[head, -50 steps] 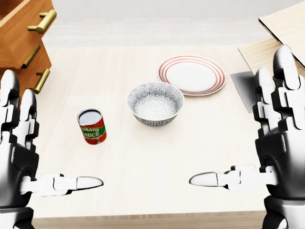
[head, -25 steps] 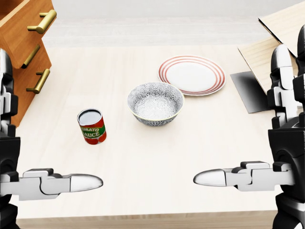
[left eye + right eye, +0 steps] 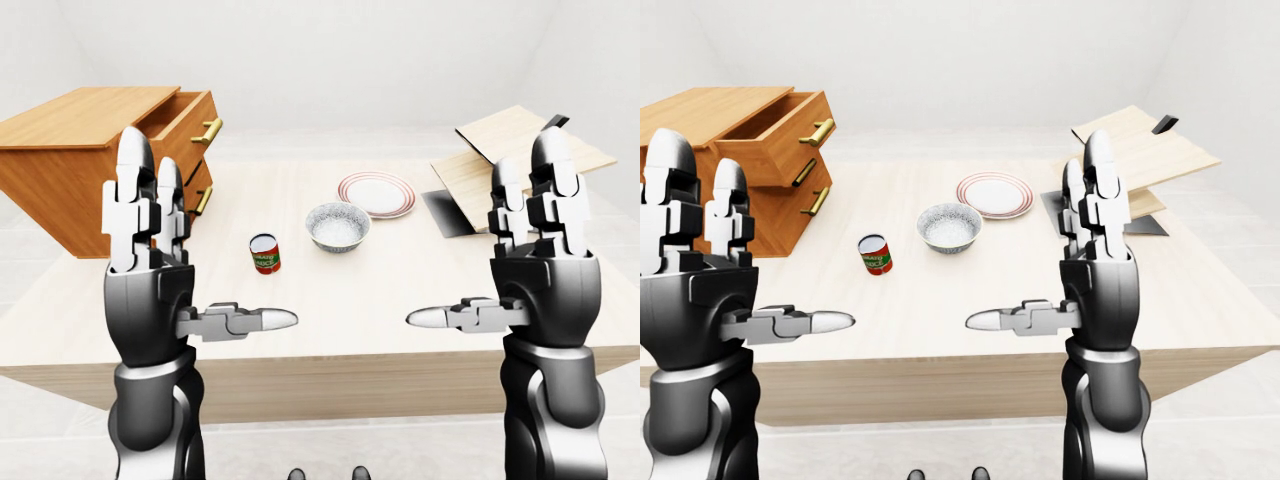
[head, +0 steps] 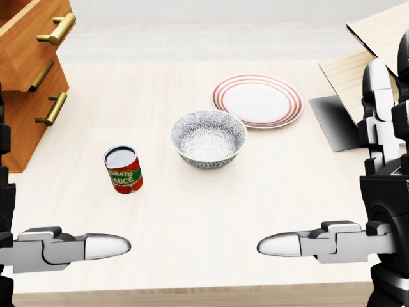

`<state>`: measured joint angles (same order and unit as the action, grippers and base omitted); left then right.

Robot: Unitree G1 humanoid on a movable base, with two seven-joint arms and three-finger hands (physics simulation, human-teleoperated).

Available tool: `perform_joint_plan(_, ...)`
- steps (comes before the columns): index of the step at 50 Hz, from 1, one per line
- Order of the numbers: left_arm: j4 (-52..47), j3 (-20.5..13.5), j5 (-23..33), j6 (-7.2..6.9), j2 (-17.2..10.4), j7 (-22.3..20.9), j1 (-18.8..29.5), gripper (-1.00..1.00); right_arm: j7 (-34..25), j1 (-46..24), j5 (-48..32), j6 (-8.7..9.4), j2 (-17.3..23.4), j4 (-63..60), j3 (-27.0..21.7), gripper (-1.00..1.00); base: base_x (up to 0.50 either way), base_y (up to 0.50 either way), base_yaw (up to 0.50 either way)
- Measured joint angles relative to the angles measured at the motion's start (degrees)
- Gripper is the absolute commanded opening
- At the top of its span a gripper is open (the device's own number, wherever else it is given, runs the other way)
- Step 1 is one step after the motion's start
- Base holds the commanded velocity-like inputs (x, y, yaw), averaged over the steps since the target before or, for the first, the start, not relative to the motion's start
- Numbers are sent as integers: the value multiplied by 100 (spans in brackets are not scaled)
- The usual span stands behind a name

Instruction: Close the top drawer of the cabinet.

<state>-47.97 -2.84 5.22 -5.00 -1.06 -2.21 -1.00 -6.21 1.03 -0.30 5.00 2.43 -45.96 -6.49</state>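
The top drawer (image 3: 780,128) sticks out at the upper left of the right-eye view — nearest the left hand (image 3: 150,260) (open, holding nothing).

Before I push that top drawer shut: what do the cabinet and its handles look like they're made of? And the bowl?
The cabinet looks like orange-brown wood with a smooth, low-sheen finish; faint grain shows on its top. Its top drawer stands pulled out. The handles look like brushed brass or similar metal, yellow with soft highlights. The bowl appears to be glazed ceramic, white with a fine grey-blue pattern, though a render leaves that open.
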Motion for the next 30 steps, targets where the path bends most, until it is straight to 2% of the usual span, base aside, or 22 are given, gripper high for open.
perform_joint_plan(8,72,2,11,0,5,-18,-48,100,-35,21,41,0,-22,-12,-52,100,0,33,0)
perform_joint_plan(30,-78,-15,135,0,-23,-61,64,100,-96,1,115,0,-10,-62,-38,100,8,49,0)
